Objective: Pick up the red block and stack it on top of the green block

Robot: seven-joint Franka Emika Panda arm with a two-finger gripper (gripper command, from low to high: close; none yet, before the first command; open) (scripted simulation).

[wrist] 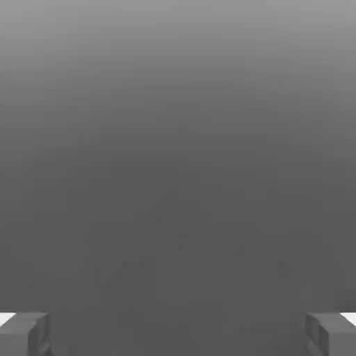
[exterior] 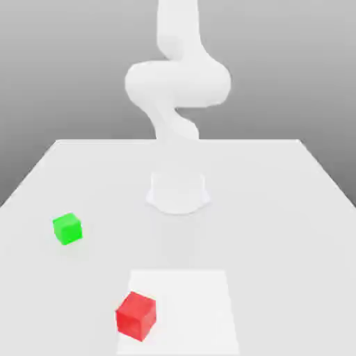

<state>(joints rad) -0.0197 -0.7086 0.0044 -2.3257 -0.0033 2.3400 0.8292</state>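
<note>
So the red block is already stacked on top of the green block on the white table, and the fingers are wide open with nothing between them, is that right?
Not quite. The red block is not stacked: in the exterior view it sits on the white table apart from the green block, nearer the camera and toward the exterior view's right. The rest holds: the hand view shows the fingers wide open with nothing between them.

arm colour: plain white arm [exterior: 177, 83], smooth, unmarked
arm shape: thick rounded segments, bulging joints
base: wide white round base [exterior: 178, 192]
fingertips: grey blocky fingertips [wrist: 24, 334] with pale upper edges on the gripper [wrist: 178, 334]
</note>
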